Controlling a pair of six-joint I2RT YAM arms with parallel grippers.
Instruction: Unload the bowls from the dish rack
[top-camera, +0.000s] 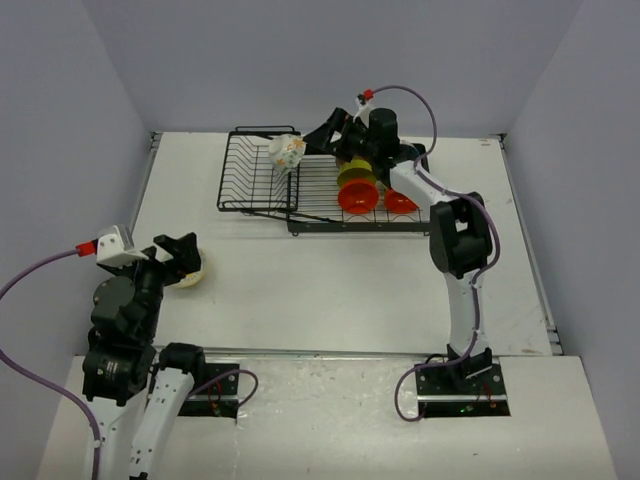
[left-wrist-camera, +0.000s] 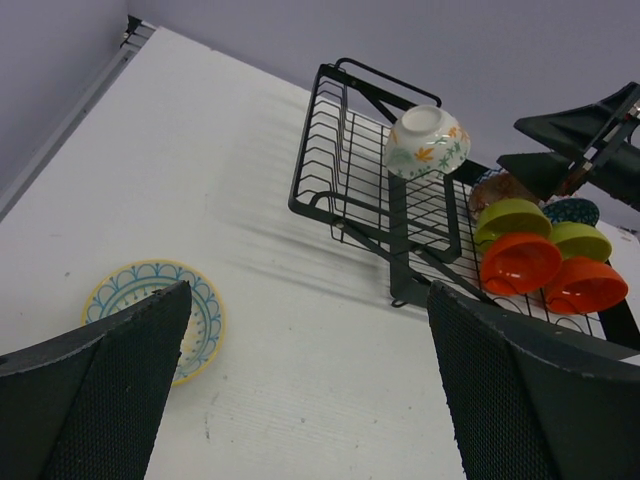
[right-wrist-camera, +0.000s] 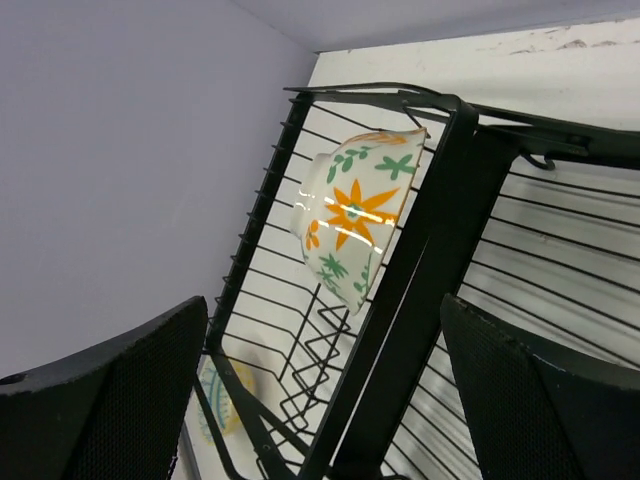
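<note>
**Inspector A:** State of the right gripper (right-wrist-camera: 322, 305)?

**Inspector B:** Jaws spread wide, nothing between them. It hangs over the dish rack (top-camera: 310, 212), which sits at 12 o'clock on the table (top-camera: 330, 290). It is aimed at the floral bowl (right-wrist-camera: 350, 225). That bowl is tipped on its side, leaning on the divider between the deep basket and the flat tray.

**A:** Hazards from here?

**B:** In my judgement, three.
- Rack bars run close beside the bowl, so a finger closing in could snag a wire and drag the whole rack.
- The bowl is glossy, curved and only propped. A pinch on its wall rather than its rim may pop it loose, into the basket or off the rack toward 9 o'clock.
- The arm reaches across the green bowls (left-wrist-camera: 510, 220) and orange bowls (left-wrist-camera: 520, 262) standing at the floral bowl's 4 o'clock. A low wrist could knock them.

**A:** The left gripper (left-wrist-camera: 310, 290)?

**B:** Also wide and empty, at 8 o'clock on the table, high up near a patterned dish (left-wrist-camera: 150, 295) lying there. It is well apart from the rack. I cannot tell whether that dish is a bowl or a plate.

**A:** Do the views differ?

**B:** The right wrist view best shows the floral bowl's tilt and the bar it leans on. Only the left wrist view shows a dark blue bowl (left-wrist-camera: 572, 210) behind the green ones; the overhead view has the arm across that spot. The overhead alone places both arms at once.
</note>
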